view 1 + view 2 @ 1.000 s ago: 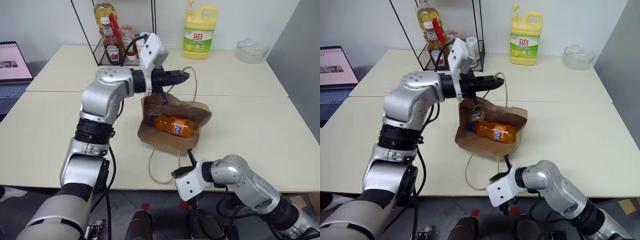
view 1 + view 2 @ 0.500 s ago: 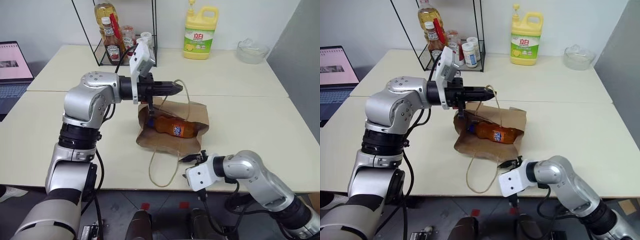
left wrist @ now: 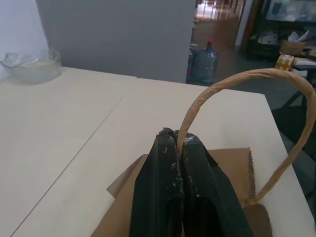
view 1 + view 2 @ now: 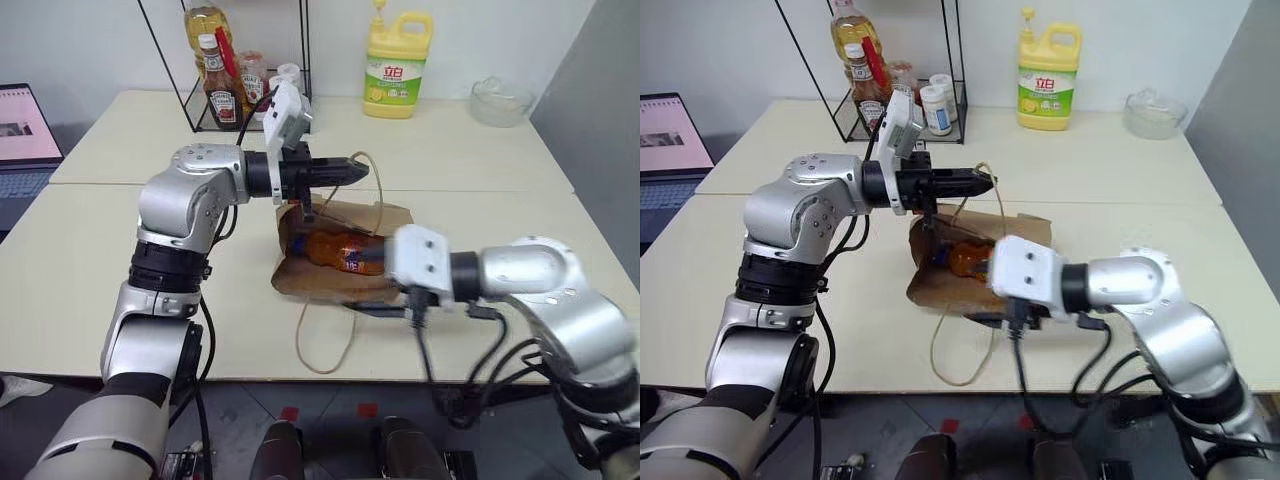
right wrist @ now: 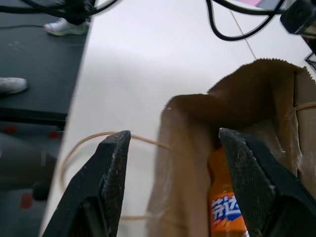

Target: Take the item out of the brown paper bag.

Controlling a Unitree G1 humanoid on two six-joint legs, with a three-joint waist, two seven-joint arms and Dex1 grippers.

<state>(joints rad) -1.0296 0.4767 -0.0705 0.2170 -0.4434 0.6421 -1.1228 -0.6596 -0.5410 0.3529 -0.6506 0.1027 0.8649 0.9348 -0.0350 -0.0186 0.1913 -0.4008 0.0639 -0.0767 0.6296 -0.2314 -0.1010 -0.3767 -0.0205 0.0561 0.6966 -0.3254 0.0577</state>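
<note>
Right end effector (image 5: pixel 170 192) sits low center of frame at the mouth of the brown bag (image 4: pixel 345 283), fingers spread wide, holding nothing. The orange soda bottle (image 4: pixel 340 250) lies inside the bag, mid frame on the worktop (image 4: pixel 80 260). Just behind, the left end effector (image 3: pixel 181 148) is clamped on 1 cord handle (image 3: pixel 237 81).

Brown bag (image 4: pixel 352 285) standing upright on the table (image 4: pixel 100 250), mouth open, orange bottle (image 4: pixel 340 250) inside. Left gripper (image 4: pixel 362 170) level above the bag, fingers pinched together on the upper cord handle (image 4: pixel 378 190). Second handle (image 4: pixel 325 345) looping toward the table's near edge. Right wrist block (image 4: pixel 420 258) at the bag's mouth. Behind: wire rack (image 4: pixel 240 70), yellow detergent jug (image 4: pixel 397 60), glass bowl (image 4: pixel 498 100), laptop (image 4: pixel 25 135).
</note>
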